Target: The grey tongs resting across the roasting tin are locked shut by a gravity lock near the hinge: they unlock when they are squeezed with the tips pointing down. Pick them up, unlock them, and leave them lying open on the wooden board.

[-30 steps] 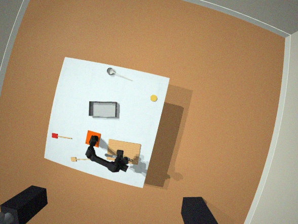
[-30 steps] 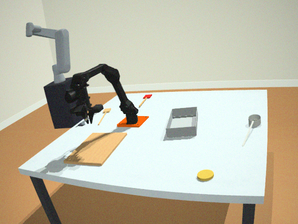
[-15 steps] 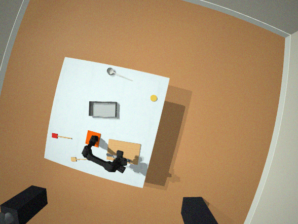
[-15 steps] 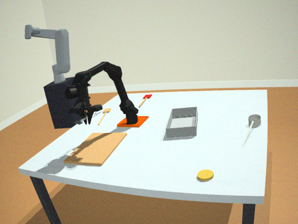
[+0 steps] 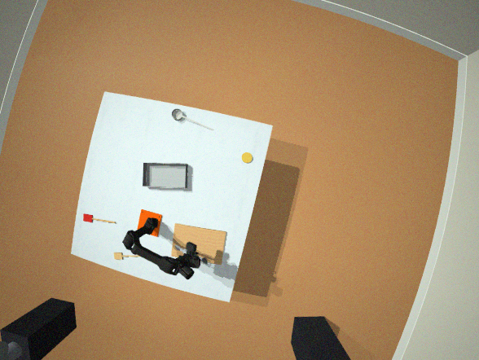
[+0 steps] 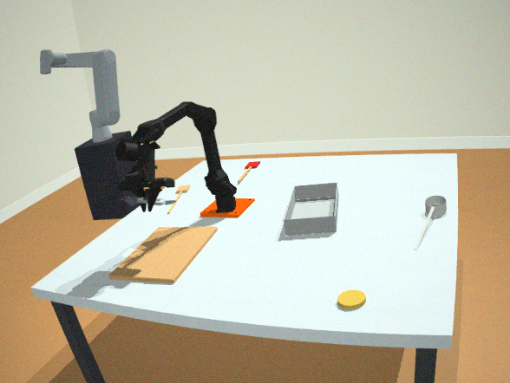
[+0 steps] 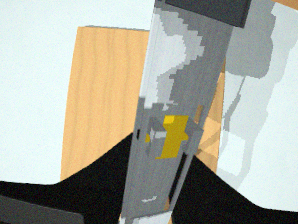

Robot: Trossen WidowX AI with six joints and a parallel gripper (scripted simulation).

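The grey tongs (image 7: 182, 75) (image 6: 166, 202) are between the fingers of my gripper (image 7: 152, 142) (image 6: 149, 204), which is shut on them and points down. The tongs are off the table and look roughly level in the exterior view. They run lengthwise up the wrist view, with a yellow part in their middle. Whether they are locked cannot be told. The wooden board (image 5: 199, 236) (image 6: 173, 256) (image 7: 100, 90) shows behind and below them in the wrist view. In the top view the gripper is over the board's lower edge and hides the tongs. The grey roasting tin (image 5: 187, 176) (image 6: 310, 226) has nothing across it.
A red spatula (image 5: 88, 217) (image 6: 252, 165) and a tan spatula (image 5: 118, 256) (image 6: 183, 189) lie on the arm's far side from the board. A grey pot (image 5: 177, 115) (image 6: 435, 205) with a long handle and a yellow disc (image 5: 247, 157) (image 6: 351, 299) lie beyond the tin. The arm stands on an orange plate (image 5: 143, 216) (image 6: 247, 205).
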